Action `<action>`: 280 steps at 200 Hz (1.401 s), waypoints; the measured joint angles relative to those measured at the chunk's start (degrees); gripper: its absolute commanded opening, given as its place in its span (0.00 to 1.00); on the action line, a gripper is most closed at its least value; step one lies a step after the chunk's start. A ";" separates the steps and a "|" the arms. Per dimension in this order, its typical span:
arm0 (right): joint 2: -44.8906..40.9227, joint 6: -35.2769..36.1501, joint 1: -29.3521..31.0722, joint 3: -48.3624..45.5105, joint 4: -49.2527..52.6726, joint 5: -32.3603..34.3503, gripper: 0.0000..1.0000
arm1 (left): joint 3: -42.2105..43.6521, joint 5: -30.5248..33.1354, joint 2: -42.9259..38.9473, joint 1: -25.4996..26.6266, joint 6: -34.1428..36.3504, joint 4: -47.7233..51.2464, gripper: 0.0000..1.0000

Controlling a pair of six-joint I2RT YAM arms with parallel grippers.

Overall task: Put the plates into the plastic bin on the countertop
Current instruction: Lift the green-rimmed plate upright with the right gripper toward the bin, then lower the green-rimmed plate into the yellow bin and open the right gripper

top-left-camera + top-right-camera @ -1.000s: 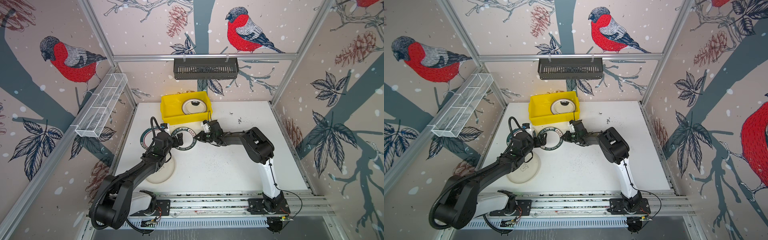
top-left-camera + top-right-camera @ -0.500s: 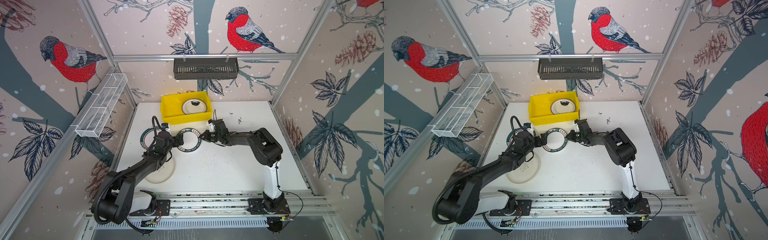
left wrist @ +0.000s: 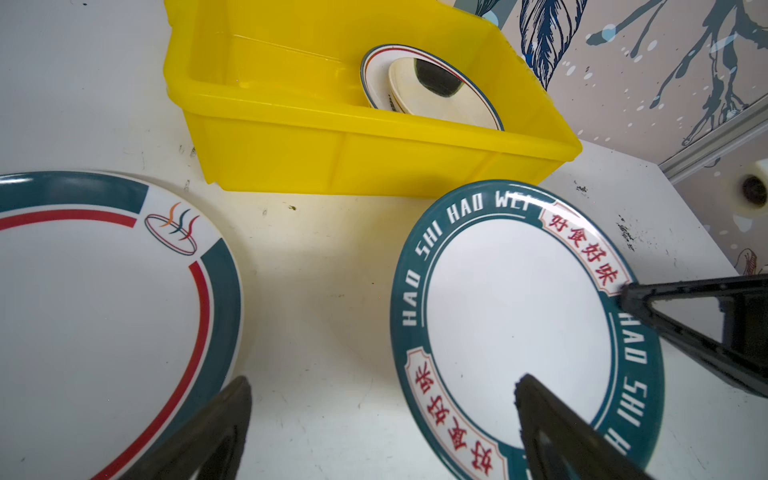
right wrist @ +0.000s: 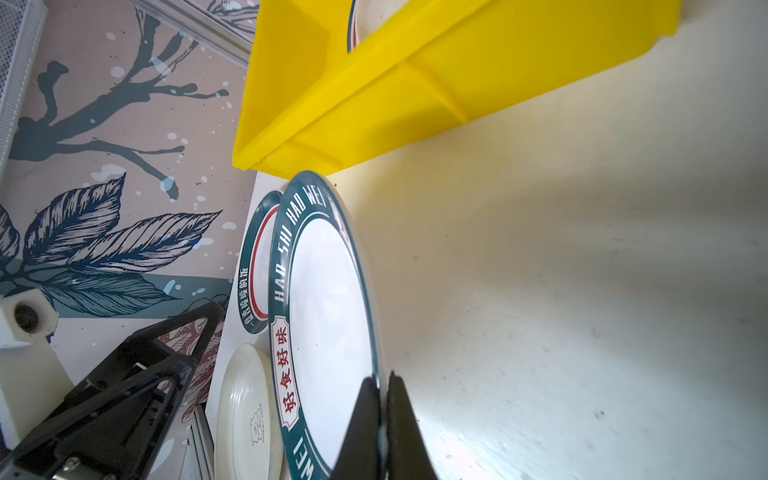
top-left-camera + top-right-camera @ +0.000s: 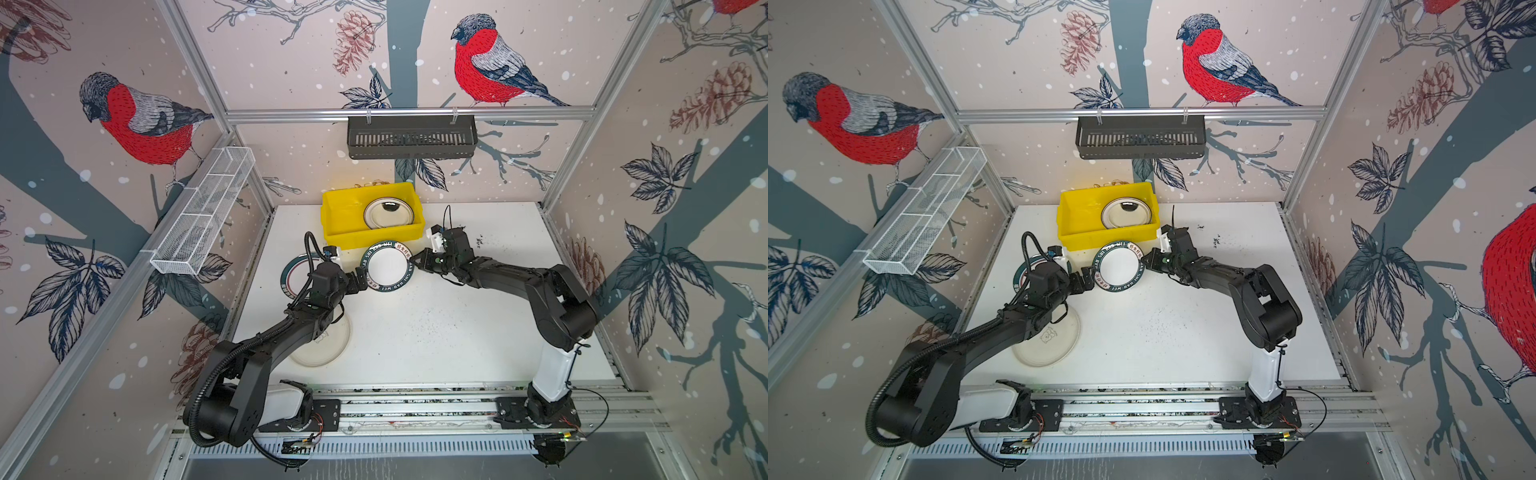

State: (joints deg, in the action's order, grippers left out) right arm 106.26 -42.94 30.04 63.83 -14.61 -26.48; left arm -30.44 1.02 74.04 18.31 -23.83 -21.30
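Clamping lettered plate (image 5: 387,266), right hand (image 5: 417,265) sits beside bin (image 5: 365,239) holding plates (image 5: 388,214); left hand (image 5: 360,280) apart.

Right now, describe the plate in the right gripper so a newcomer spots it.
Find the bright yellow rectangular plastic bin on the white speckled countertop. Just in front of its near wall is a round white plate. Unlike the red-striped plate and plain cream plate nearby, its dark green rim reads HAO SHI HAO WEI.

Lettered plate (image 5: 386,270) shifted right & nearer bin (image 5: 365,240) as R arm (image 5: 498,272) drew back
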 measured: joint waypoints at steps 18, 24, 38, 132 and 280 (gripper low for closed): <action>-2.16 1.14 -0.70 -0.11 1.05 1.22 0.01 | 0.07 -0.02 -0.33 0.00 -0.17 -0.04 0.98; -2.71 1.38 -0.98 0.00 1.38 1.62 0.01 | 0.13 -0.02 -0.44 0.00 -0.20 -0.07 0.98; -3.52 2.01 -1.77 0.85 2.25 2.03 0.01 | 0.46 -0.70 -0.66 0.00 -0.24 -0.31 0.98; 3.15 2.16 -5.33 14.93 0.11 5.97 0.00 | 1.51 -1.05 -2.05 0.00 -0.37 -0.46 0.98; 23.52 1.07 -5.33 37.77 -3.43 8.87 0.00 | 2.56 -0.57 -3.15 0.00 -0.17 -0.72 0.98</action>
State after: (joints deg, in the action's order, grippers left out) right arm 129.78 -41.87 24.71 101.60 -18.04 -17.61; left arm -27.88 0.45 70.89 18.31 -24.01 -22.02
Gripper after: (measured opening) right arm 0.076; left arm 0.978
